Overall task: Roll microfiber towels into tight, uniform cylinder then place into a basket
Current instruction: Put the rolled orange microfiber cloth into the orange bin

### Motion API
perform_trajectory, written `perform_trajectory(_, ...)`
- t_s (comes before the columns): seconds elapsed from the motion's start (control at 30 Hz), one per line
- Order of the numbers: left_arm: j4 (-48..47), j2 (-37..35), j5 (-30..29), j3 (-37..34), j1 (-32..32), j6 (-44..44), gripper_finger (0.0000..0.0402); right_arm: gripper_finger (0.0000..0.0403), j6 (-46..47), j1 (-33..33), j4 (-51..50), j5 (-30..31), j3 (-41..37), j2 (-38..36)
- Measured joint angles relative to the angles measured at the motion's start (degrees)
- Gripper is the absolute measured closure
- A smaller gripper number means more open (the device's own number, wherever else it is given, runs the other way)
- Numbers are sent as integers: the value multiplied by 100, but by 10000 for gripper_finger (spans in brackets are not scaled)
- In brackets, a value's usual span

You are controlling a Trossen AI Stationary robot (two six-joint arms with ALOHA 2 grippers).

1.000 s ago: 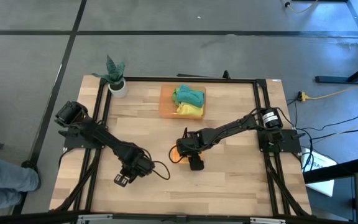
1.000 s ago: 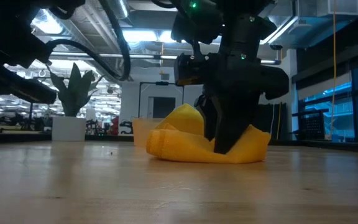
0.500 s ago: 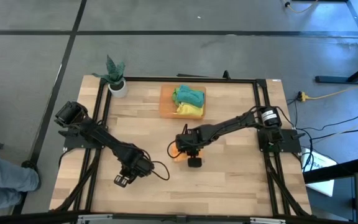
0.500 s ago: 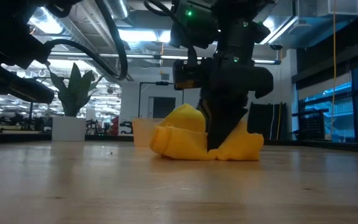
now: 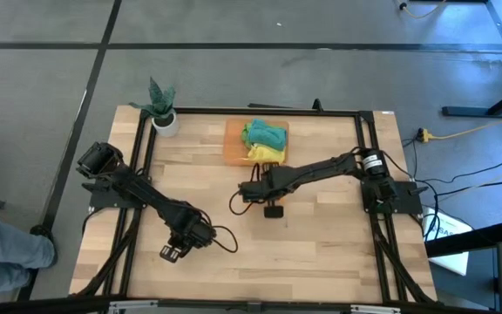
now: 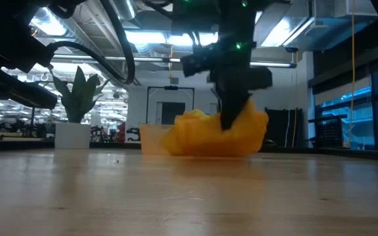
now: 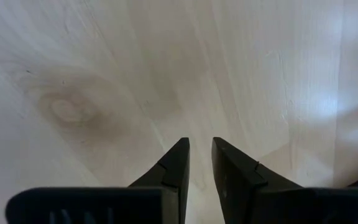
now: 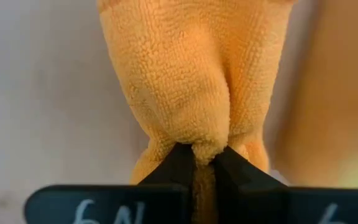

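— While the right gripper [image 8: 205, 163] has its jaws pinched tight on a fold of the soft orange microfiber towel [image 6: 215, 133], where does that bundle sit?

— Bunched and lifted just clear of the pale wooden bench [image 5: 321, 253], near the shallow translucent orange basket [image 5: 234, 146], which holds a teal towel [image 5: 264, 133] and a yellow towel [image 5: 268, 155].

— How should the carry go?

— I'd keep the pinch firm and go over the rim before lowering, since the cloth looks loosely gathered, not a tight cylinder, and may unfurl.

— And the left gripper [image 7: 197, 163]?

— Parked low over bare bench, well apart, jaws slightly parted and holding nothing.
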Motion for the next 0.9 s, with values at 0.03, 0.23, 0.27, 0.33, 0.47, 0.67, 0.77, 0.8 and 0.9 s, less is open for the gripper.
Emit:
perform_trajectory(0.03, 0, 0, 0, 0, 0, 1, 341, 378, -13, -27, -191, 114, 145, 0)
perform_trajectory(0.23, 2, -2, -189, 0, 0, 53, 341, 378, -274, -182, -958, 697, 1114, -4)
perform_trajectory(0.27, 2, -2, -259, 0, 0, 56, 341, 378, -331, -218, -1055, 816, 1279, -5)
perform_trajectory(0.33, 1, -2, -326, 0, 6, 58, 341, 378, -446, -304, -1330, 1089, 1602, -10)
perform_trajectory(0.47, 4, -2, -442, 0, 9, 59, 341, 378, -711, -552, -1652, 1639, 2116, -26)
perform_trajectory(0.67, 90, -2, -446, 0, 9, 54, 341, 378, -1188, -1092, -1418, 1688, 2127, -33)
perform_trajectory(0.77, 107, -2, -445, 0, 9, 35, 341, 378, -1184, -1322, -1258, 1326, 1874, -32)
perform_trajectory(0.8, 109, -2, -445, 0, 9, 27, 341, 378, -1204, -1379, -1176, 1079, 1772, -33)
perform_trajectory(0.9, 109, -2, -446, 0, 9, 45, 341, 378, -1488, -1482, -712, 658, 1331, -33)
